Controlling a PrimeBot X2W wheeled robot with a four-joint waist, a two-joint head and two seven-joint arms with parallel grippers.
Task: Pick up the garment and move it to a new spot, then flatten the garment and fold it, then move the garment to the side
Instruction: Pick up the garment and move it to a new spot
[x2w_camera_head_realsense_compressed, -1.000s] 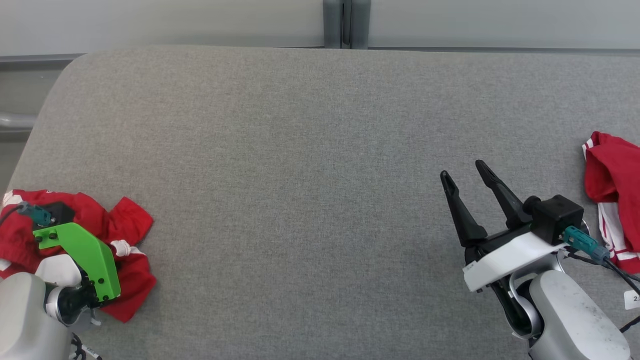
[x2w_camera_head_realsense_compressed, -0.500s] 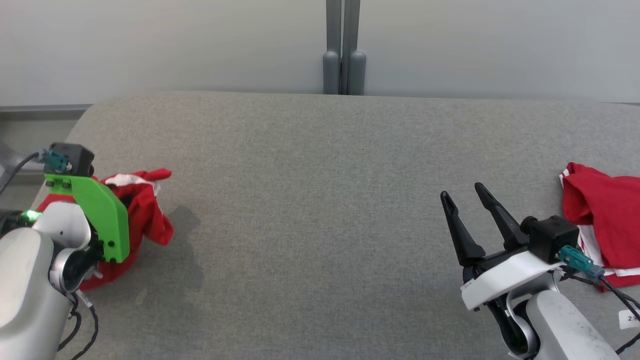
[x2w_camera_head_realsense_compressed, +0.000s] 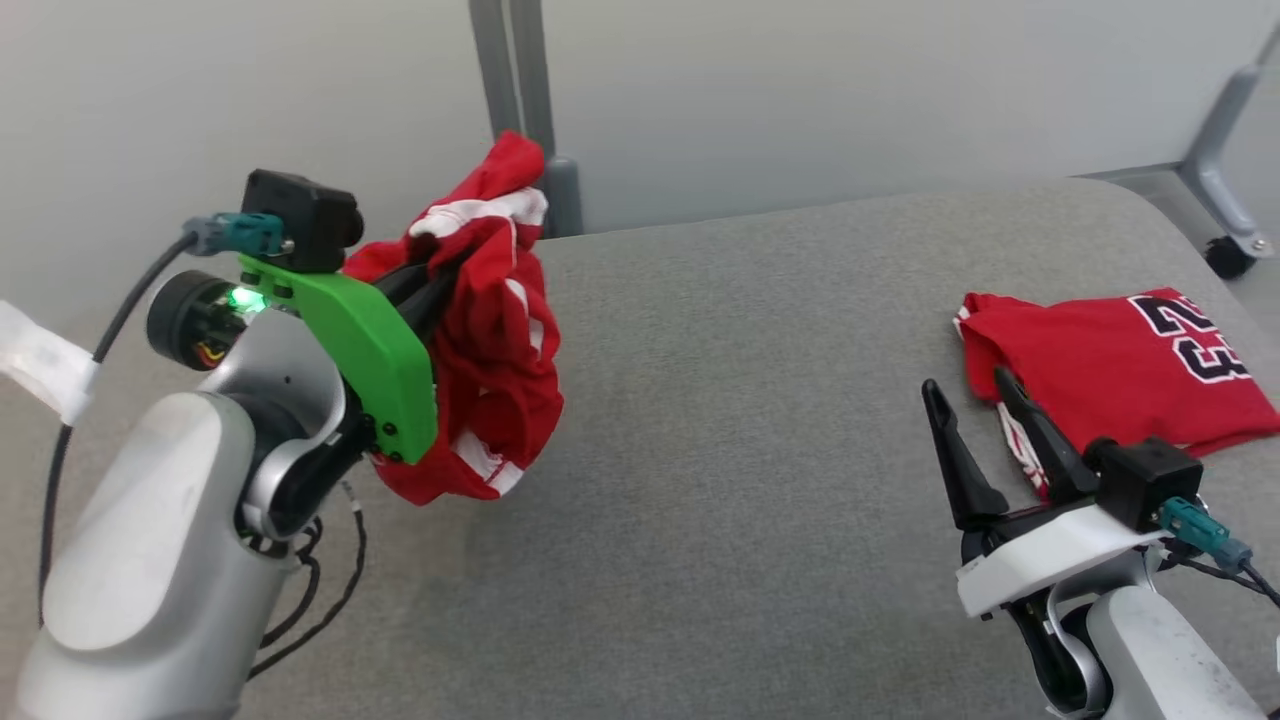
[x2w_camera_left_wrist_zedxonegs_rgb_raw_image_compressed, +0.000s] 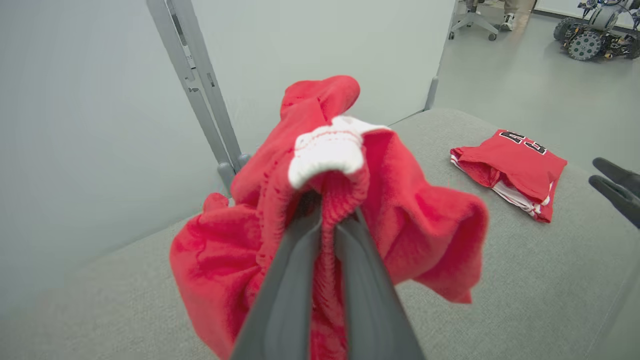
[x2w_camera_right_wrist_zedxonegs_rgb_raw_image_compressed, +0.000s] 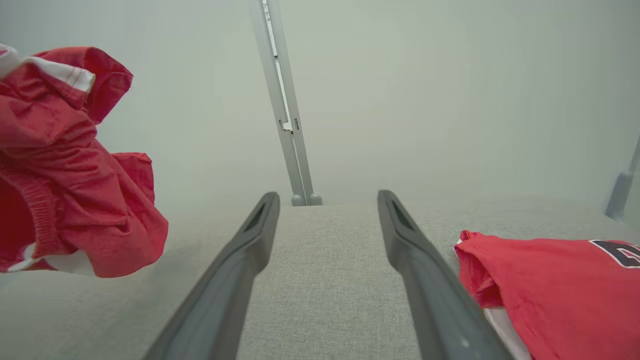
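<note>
The garment (x2w_camera_head_realsense_compressed: 500, 330) is a crumpled red piece with white trim, hanging in the air above the left part of the grey table (x2w_camera_head_realsense_compressed: 750, 450). My left gripper (x2w_camera_head_realsense_compressed: 440, 285) is shut on it; in the left wrist view the fingers pinch a ribbed red fold of the garment (x2w_camera_left_wrist_zedxonegs_rgb_raw_image_compressed: 425, 225), and the left gripper (x2w_camera_left_wrist_zedxonegs_rgb_raw_image_compressed: 330, 205) has its tips buried in cloth. My right gripper (x2w_camera_head_realsense_compressed: 967, 385) stands open low at the right with nothing between its fingers. From the right wrist view the garment (x2w_camera_right_wrist_zedxonegs_rgb_raw_image_compressed: 65, 175) hangs at the left, well apart from the right gripper (x2w_camera_right_wrist_zedxonegs_rgb_raw_image_compressed: 328, 196).
A folded red jersey (x2w_camera_head_realsense_compressed: 1110, 365) with a black number lies on the table at the right, just beyond my right gripper's fingers. A grey partition post (x2w_camera_head_realsense_compressed: 515, 90) stands behind the table. A caster leg (x2w_camera_head_realsense_compressed: 1225, 255) is at the far right corner.
The left gripper has lifted the garment off the table and raised it high. The head camera has turned and tilted, shifting the whole picture. The right gripper stays open.
</note>
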